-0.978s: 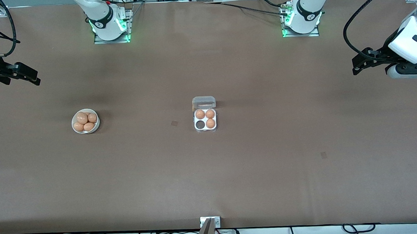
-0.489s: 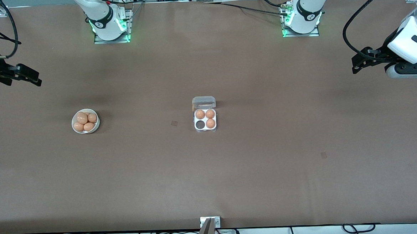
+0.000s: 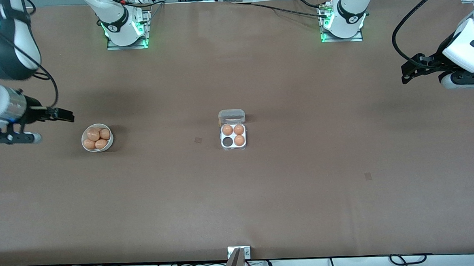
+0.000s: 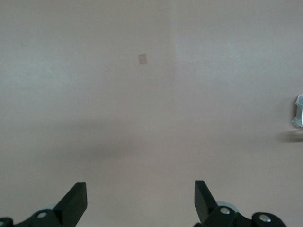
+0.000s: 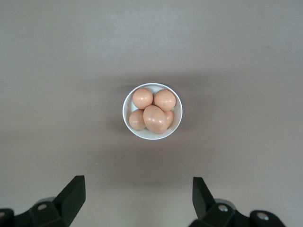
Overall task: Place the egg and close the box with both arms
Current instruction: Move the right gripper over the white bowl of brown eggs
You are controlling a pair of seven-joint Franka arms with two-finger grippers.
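My right gripper (image 3: 63, 115) hangs at the left edge of the front view, over bare table close beside the white bowl (image 3: 97, 138), empty. Its wrist view shows its two black fingers (image 5: 71, 196) spread wide, with the bowl (image 5: 152, 111) framed between them higher in the picture. That bowl holds a small pile of brown eggs (image 5: 155, 118). I judge the wide spread and the bowl centred in view to be a line-up for picking one egg.

My left gripper (image 3: 410, 70) waits at the right edge of the front view, over bare table at the left arm's end. Its fingers (image 4: 73, 202) are also spread apart and carry nothing. Only a sliver of the box shows at the right edge of its wrist view.

The box (image 3: 232, 130) sits at the centre of the front view, well apart from both grippers. Its clear lid (image 3: 231, 116) is folded open toward the top of the frame. Three cells hold eggs; the lower left cell (image 3: 227, 141) is dark and empty. I judge that gap is where the picked egg belongs, and the lid stays open until then.
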